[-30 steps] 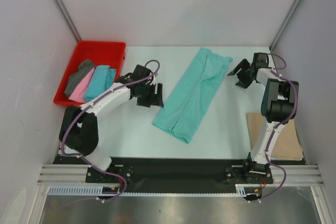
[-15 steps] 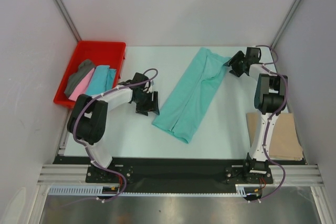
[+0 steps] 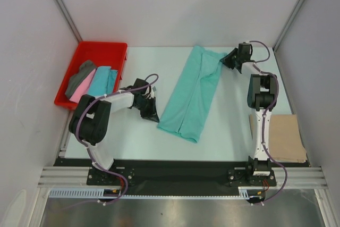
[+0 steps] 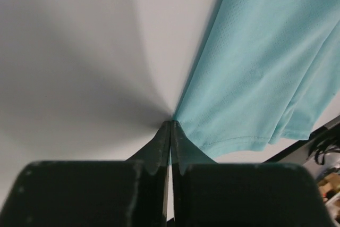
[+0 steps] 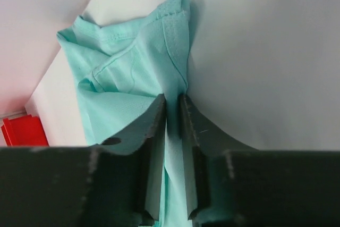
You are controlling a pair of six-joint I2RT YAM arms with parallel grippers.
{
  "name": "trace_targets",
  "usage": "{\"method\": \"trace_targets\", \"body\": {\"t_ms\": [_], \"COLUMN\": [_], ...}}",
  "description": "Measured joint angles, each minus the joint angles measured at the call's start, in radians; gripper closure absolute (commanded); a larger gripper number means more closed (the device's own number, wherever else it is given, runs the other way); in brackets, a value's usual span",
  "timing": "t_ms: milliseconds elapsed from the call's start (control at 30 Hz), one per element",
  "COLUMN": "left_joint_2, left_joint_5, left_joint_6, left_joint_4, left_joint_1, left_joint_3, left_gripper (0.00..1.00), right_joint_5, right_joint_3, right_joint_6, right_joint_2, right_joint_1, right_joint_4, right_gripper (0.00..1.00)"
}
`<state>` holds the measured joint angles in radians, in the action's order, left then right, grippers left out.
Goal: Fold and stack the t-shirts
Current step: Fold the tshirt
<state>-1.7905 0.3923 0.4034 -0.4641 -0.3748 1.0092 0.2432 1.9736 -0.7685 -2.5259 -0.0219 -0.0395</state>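
- The mint green t-shirt point(image 3: 191, 97) lies in the middle of the worktop point(image 3: 234, 126), already doubled lengthwise into a long strip running from far right to near left.
- Your left gripper point(image 4: 171, 126) has its jaws pressed together just beside the strip's near-left corner, right at the hem.
- Your right gripper point(image 5: 172, 99) is clamped on the bunched cloth at the far-right end (a thin fold shows between the fingers).
- I judge you are midway through this shirt: only the far-right end is held, and the cross fold that brings one end over the other is not yet made.
- The tan t-shirt point(image 3: 279, 136) lies flat at the near right edge, beside the right arm's base. It looks folded and could be the start of the stack.
- The turquoise t-shirt point(image 3: 101, 82), pink t-shirt point(image 3: 79, 92) and dark grey t-shirt point(image 3: 79, 75) sit side by side in the red tray point(image 3: 101, 44) at the far left, apparently waiting their turn.
- So one shirt looks done, one is in hand and three are left, with nothing stacked on anything yet.
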Motion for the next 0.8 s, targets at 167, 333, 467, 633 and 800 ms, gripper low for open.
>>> {"method": "trace_targets", "body": {"t_ms": [167, 333, 467, 633, 800], "left_joint_2": [0.073, 0.146, 0.172, 0.266, 0.466], "left_joint_5": [0.068, 0.081, 0.078, -0.015, -0.121], "left_joint_6": [0.087, 0.152, 0.184, 0.185, 0.179], "left_joint_4": [0.07, 0.098, 0.109, 0.047, -0.047], "left_joint_1": [-0.005, -0.053, -0.095, -0.123, -0.124], "left_joint_3": [-0.129, -0.227, -0.256, -0.275, -0.263], "left_gripper": [1.0, 1.0, 1.0, 0.63, 0.53], "right_joint_5": [-0.004, 0.004, 0.035, 0.076, 0.037], "right_joint_3": [0.121, 0.252, 0.299, 0.282, 0.131], "right_joint_6": [-0.031, -0.054, -0.046, 0.013, 0.169], "right_joint_2": [-0.082, -0.157, -0.162, -0.106, 0.126], "right_joint_1": [0.039, 0.093, 0.115, 0.097, 0.036], "right_joint_4": [0.007, -0.021, -0.088, -0.218, -0.444], "right_gripper": [0.82, 0.71, 0.53, 0.32, 0.28]}}
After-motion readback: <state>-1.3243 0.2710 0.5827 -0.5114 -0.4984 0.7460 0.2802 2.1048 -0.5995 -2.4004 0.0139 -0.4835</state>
